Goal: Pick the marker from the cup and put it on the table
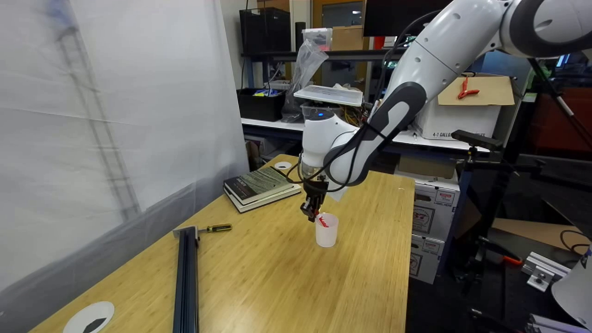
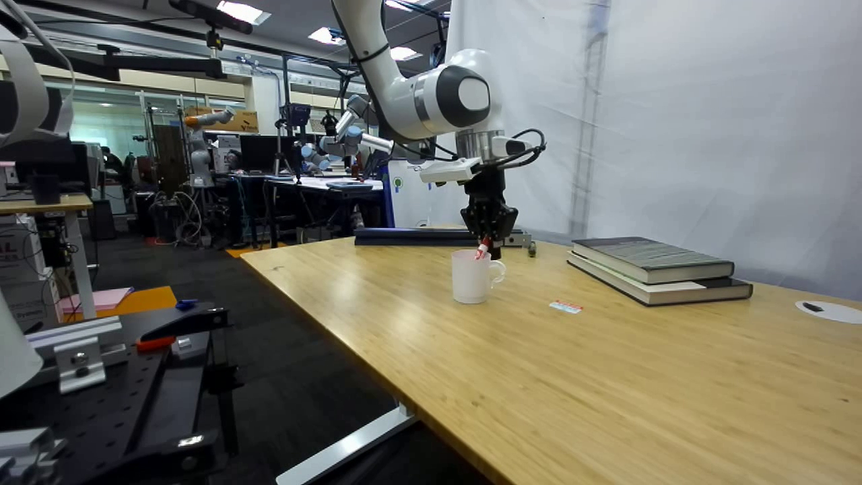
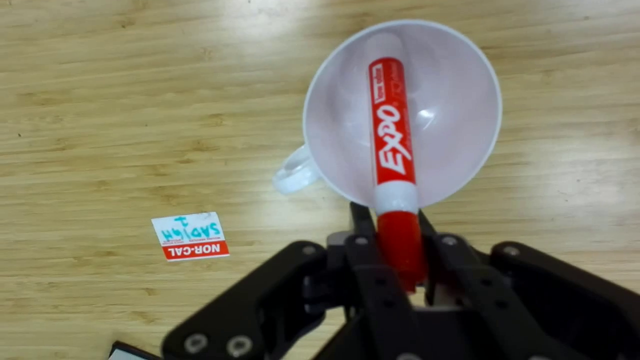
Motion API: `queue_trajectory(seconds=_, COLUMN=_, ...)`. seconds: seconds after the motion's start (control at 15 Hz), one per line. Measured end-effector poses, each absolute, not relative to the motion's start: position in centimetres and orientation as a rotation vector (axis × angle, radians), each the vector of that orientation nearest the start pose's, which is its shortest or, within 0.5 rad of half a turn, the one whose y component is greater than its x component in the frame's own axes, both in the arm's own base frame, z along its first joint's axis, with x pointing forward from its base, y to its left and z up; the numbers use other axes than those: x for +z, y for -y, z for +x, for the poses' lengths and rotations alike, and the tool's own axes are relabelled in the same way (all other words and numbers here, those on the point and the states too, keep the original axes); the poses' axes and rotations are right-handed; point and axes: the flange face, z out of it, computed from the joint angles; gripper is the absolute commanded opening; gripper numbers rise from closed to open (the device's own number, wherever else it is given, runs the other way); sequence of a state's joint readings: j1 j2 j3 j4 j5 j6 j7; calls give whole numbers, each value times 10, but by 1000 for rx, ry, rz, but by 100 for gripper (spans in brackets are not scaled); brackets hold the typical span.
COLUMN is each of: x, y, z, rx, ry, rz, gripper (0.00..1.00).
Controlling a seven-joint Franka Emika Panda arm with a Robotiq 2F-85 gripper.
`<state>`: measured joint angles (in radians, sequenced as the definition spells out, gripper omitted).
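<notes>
The white cup [image 1: 326, 237] stands upright on the wood-grain table [image 1: 277, 277], its handle showing in an exterior view [image 2: 469, 279] and in the wrist view [image 3: 460, 105]. The red-and-white marker [image 3: 392, 125] leans in the cup, its lower end inside and its red cap sticking out past the rim. It also shows in both exterior views [image 1: 323, 221] [image 2: 482, 250]. My gripper [image 3: 394, 222] is at the cup's rim with its fingers closed on both sides of the red cap. The fingertips are just outside the cup wall, partly hidden under the rim.
A small red-and-white label [image 3: 191, 236] lies near the cup's handle side. Two stacked books [image 2: 653, 269] lie near the curtain. A long dark rail [image 1: 186, 277] and a screwdriver [image 1: 218, 228] lie on the table. A white disc [image 1: 89, 318] sits at the near corner.
</notes>
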<state>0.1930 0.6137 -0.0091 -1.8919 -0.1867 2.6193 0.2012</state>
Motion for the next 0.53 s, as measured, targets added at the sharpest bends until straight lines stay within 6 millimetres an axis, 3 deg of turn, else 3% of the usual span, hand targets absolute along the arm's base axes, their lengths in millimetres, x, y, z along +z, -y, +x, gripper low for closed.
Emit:
queue_trajectory(seconds=0.2, x=206, y=-122, z=638, rx=-251, ry=221, rz=-3207, gripper=5)
queue_trajectory(seconds=0.53, x=255, y=-118, z=637, rx=-223, ry=208, rz=-3234, gripper=5)
